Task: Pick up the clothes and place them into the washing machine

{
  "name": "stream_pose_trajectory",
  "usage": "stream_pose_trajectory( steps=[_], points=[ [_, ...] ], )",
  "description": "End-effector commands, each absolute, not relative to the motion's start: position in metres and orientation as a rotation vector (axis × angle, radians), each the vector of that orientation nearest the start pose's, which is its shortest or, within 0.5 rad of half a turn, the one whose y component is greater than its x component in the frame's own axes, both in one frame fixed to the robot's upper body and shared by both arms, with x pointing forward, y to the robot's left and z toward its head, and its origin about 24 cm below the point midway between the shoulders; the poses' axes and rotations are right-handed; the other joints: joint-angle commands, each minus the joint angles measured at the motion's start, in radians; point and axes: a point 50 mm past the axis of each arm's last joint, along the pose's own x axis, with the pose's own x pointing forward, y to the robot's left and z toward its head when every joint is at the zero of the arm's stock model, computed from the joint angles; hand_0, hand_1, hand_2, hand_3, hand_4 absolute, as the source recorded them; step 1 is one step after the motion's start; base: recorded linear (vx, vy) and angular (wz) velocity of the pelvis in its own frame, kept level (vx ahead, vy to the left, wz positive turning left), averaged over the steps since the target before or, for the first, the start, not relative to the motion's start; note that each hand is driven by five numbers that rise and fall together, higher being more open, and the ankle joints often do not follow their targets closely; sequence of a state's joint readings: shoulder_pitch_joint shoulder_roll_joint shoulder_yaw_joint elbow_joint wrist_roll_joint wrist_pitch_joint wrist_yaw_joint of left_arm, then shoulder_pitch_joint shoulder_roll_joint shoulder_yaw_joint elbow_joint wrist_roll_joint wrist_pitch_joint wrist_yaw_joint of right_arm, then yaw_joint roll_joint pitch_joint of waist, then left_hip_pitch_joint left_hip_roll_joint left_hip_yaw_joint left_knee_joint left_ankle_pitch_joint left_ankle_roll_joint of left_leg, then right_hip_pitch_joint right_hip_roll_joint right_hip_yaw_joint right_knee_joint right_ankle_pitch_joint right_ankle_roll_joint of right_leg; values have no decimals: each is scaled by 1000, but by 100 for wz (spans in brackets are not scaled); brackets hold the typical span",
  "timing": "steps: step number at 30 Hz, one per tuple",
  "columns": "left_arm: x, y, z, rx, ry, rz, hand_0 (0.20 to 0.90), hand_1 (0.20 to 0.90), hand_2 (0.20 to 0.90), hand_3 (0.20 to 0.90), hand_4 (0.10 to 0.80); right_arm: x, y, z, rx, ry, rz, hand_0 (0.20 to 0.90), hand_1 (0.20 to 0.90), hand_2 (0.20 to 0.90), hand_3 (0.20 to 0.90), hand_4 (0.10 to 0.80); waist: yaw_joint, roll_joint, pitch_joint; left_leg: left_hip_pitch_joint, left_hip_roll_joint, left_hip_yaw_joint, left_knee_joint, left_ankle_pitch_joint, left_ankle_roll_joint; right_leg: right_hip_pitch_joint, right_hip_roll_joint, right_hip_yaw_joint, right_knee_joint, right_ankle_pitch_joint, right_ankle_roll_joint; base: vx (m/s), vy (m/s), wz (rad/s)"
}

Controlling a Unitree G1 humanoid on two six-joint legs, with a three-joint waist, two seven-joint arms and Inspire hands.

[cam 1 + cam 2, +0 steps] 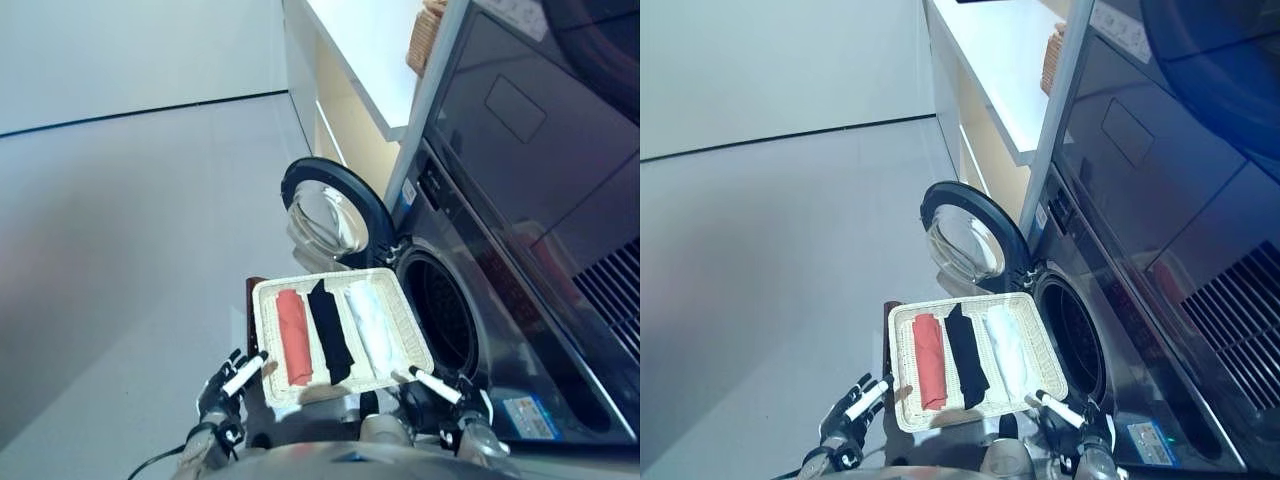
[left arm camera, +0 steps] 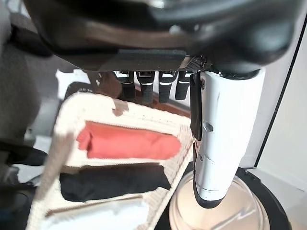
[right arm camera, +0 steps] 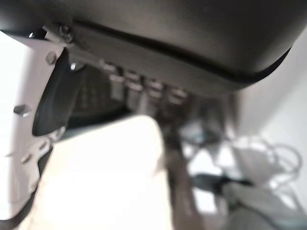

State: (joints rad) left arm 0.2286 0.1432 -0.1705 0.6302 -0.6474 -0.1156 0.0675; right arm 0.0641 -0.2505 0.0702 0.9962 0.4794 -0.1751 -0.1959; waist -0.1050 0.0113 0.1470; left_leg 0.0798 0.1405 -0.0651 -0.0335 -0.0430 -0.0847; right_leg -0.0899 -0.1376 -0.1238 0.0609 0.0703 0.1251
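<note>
You see both hands, left hand [image 1: 222, 390] and right hand [image 1: 447, 392], with fingers spread under the flat white woven basket [image 1: 266, 330], so pinch the soft, light red rolled cloth [image 1: 293, 335] at its middle, just beyond your left fingers [image 2: 144, 86].

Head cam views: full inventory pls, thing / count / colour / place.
Wicker tray: 1, cream, before the machine, between both hands.
Red garment: 1, rolled, tray's left.
Black garment: 1, rolled, tray's middle.
White garment: 1, rolled, tray's right.
Washing machine: 1, dark grey, right; drum open.
Door: 1, round, black-rimmed, swung open beyond the tray.
Counter: 1, white, far side.
Basket: 1, woven, on the counter.
Left hand: at tray's near-left corner.
Right hand: at tray's near-right corner.
</note>
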Motion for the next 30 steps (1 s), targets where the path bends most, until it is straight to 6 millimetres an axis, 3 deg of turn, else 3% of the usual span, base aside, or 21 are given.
stream_pose_trajectory(
  steps=[1, 3, 6, 9, 11, 17, 23, 30],
  points=[
    [163, 194, -91, -389, 525, 244, 900, 900, 900, 900, 800, 146, -256, -123, 41, 733, -514, 900, 900, 900, 900, 800, -2, -34, 18, 9, 44, 9, 252, -36, -22, -160, -64, 47, 101, 53, 38, 54, -208, 87],
    [167, 189, -89, -393, 518, 209, 900, 900, 900, 900, 800, 148, -261, -121, 28, 732, -533, 900, 900, 900, 900, 800, 9, -35, 43, -66, 45, 10, 348, 24, -25, -131, -64, 17, 93, 38, 17, 8, -152, 93],
    [168, 186, -88, -379, 520, 187, 900, 900, 900, 900, 800, 159, -267, -113, 14, 688, -538, 900, 900, 900, 900, 800, 23, -29, 47, -150, 61, 40, 188, 41, -30, -102, -74, 9, 54, 19, 36, 34, 18, 29],
    [171, 184, -86, -346, 517, 162, 900, 900, 900, 900, 800, 167, -274, -106, -8, 656, -553, 900, 900, 900, 900, 800, 46, 2, 60, -228, 74, 66, 78, 141, -46, -84, -71, 25, 50, 4, 44, 113, 110, 19],
    [173, 185, -84, -333, 506, 145, 900, 900, 900, 900, 800, 170, -278, -105, -18, 658, -563, 900, 900, 900, 900, 800, 39, 14, 71, -243, 69, 104, 111, 120, -44, -94, -87, 34, 67, -1, 48, 27, 91, -21],
    [185, 201, -66, -314, 407, 166, 900, 900, 900, 900, 800, 204, -288, -83, -59, 566, -583, 900, 900, 900, 900, 800, 54, 23, 119, -351, 11, 147, 166, 92, -33, -201, -158, 72, 45, 59, 65, -105, 108, -19],
    [183, 198, -62, -343, 387, 143, 900, 900, 900, 900, 800, 230, -311, -62, -116, 546, -656, 900, 900, 900, 900, 800, 90, 40, 146, -426, -1, 140, 192, 79, -28, -256, -197, 61, 13, 96, 80, -25, 24, -6],
    [188, 188, -56, -356, 365, 64, 900, 900, 900, 900, 800, 250, -338, -35, -186, 529, -739, 900, 900, 900, 900, 800, 131, 61, 173, -464, -7, 129, 184, 87, -29, -294, -210, 39, 23, 98, 89, 3, 21, 8]
  ],
)
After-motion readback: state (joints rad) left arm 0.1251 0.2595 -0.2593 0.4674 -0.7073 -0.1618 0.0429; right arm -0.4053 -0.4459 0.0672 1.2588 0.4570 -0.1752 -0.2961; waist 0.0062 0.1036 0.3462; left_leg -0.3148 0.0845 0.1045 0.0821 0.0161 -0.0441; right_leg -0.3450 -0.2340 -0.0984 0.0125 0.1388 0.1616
